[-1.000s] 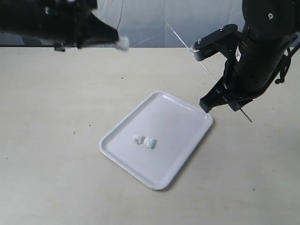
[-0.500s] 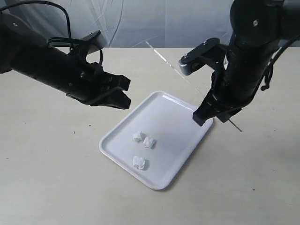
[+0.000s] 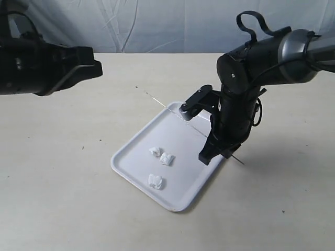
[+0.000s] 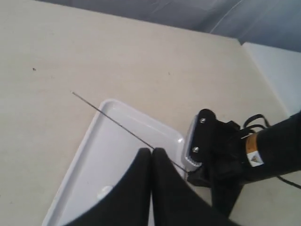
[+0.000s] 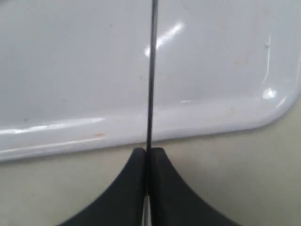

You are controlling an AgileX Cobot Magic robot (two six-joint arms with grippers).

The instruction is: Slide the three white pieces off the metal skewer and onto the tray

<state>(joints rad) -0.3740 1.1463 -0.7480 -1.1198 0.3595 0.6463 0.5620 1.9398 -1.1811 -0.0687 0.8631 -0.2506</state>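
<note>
Because the metal skewer [image 5: 151,70] looks thin, stiff and slippery, your right gripper [image 5: 147,153] clamps it near one end; your left gripper [image 4: 151,153] has its jaws together, empty.

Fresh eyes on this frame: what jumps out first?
The right gripper is shut on the bare metal skewer, which slants over the far end of the tray. Three white pieces lie loose on the tray, two together, one apart. The left gripper hangs shut above the table, left side.

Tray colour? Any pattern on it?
Plain glossy white tray, no pattern. Shows best in the exterior view.
</note>
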